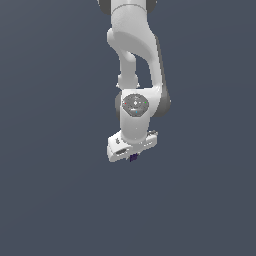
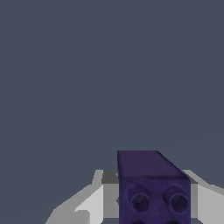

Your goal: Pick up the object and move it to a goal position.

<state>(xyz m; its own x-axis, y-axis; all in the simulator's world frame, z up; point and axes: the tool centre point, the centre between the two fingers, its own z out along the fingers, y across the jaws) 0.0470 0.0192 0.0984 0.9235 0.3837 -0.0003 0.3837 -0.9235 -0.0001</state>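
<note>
The object point(image 1: 133, 158) is a tiny dark purple cube that peeks out just under the white hand of the arm in the exterior view. In the wrist view the object point(image 2: 151, 183) fills the space between the two pale fingers point(image 2: 89, 203), with two round dimples on its near face. My gripper point(image 1: 133, 157) is shut on it, and the fingertips themselves are mostly hidden behind the hand. The cube hangs over plain dark grey ground.
The white arm point(image 1: 134, 60) comes down from the top of the exterior view. A flat dark grey surface point(image 1: 50, 200) spreads all around, with no other objects showing.
</note>
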